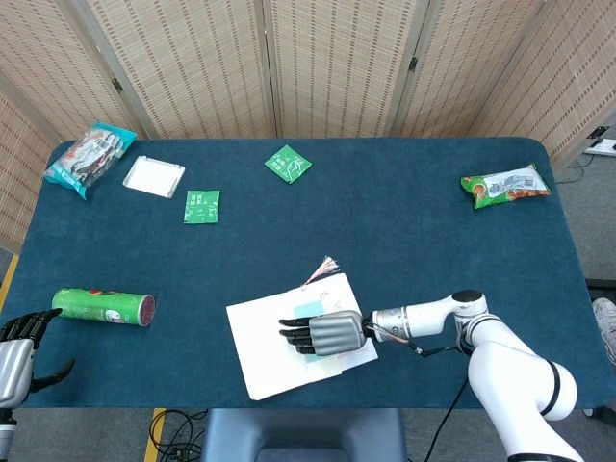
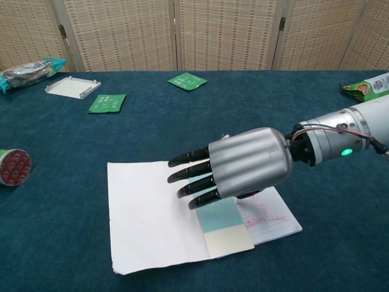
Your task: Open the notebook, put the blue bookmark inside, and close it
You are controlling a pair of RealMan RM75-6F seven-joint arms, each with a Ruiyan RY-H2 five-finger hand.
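A dark blue cloth-covered table point(image 1: 385, 221) fills the head view, backed by woven folding screens point(image 1: 327, 63) along the top of the frame. The robot's right arm point(image 1: 481, 337) reaches in from the lower right, and its right hand point(image 1: 322, 332) hovers palm down over the open notebook point(image 1: 265, 351) at lower centre, dark fingers point(image 2: 191, 170) stretched toward the left and held slightly apart, gripping nothing that can be seen. In the chest view the notebook lies flat, a blank white page to the left and a red-lined page at the right. The blue bookmark point(image 2: 222, 226), pale blue above and cream below, rests on the pages just beneath the hand, its upper end hidden by the palm; whether the hand touches it cannot be told. A reddish tassel point(image 1: 323, 267) fans out from the notebook's upper edge.

At the lower left corner, the left hand point(image 1: 19, 351) hovers over the table edge, fingers loosely apart and empty. A green chip can point(image 1: 103, 306) lies on its side at the left. A snack bag point(image 1: 89, 154) and a white box lid point(image 1: 153, 176) sit at upper left, two green sachets point(image 1: 202, 206) point(image 1: 288, 164) near the top centre, and a green snack packet point(image 1: 505, 186) at the upper right.
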